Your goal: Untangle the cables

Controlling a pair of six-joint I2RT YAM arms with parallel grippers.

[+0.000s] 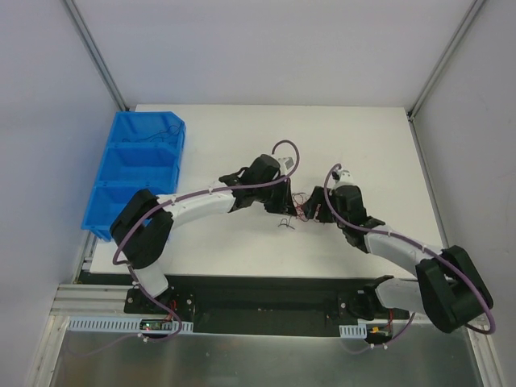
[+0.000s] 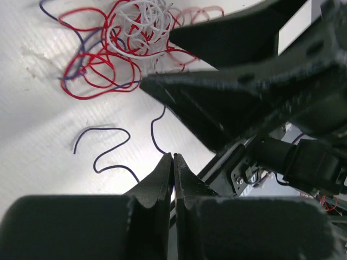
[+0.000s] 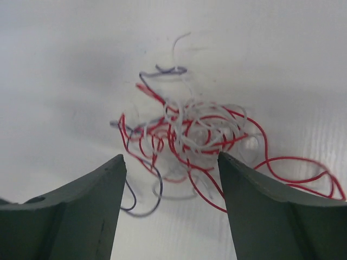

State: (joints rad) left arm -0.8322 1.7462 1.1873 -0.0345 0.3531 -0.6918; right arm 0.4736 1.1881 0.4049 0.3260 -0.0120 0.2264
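Observation:
The cables (image 1: 304, 205) are a small clump of red, pale and dark curly wires (image 2: 130, 38) on the white table between the two grippers. One dark wire (image 2: 103, 149) runs out of the clump (image 3: 195, 130). Its strands run right up to the tips of my left gripper (image 2: 173, 157), which is shut on it; from above that gripper (image 1: 285, 211) sits just left of the clump. My right gripper (image 3: 171, 160) is open, one finger on either side of the clump's near edge. In the left wrist view its black fingers (image 2: 227, 103) cover the clump's right side.
A blue three-compartment bin (image 1: 129, 147) stands at the table's far left, thin wires in its far compartment. The table's near edge and the arm bases lie well to the near side of both grippers. Thick purple cables run along both arms.

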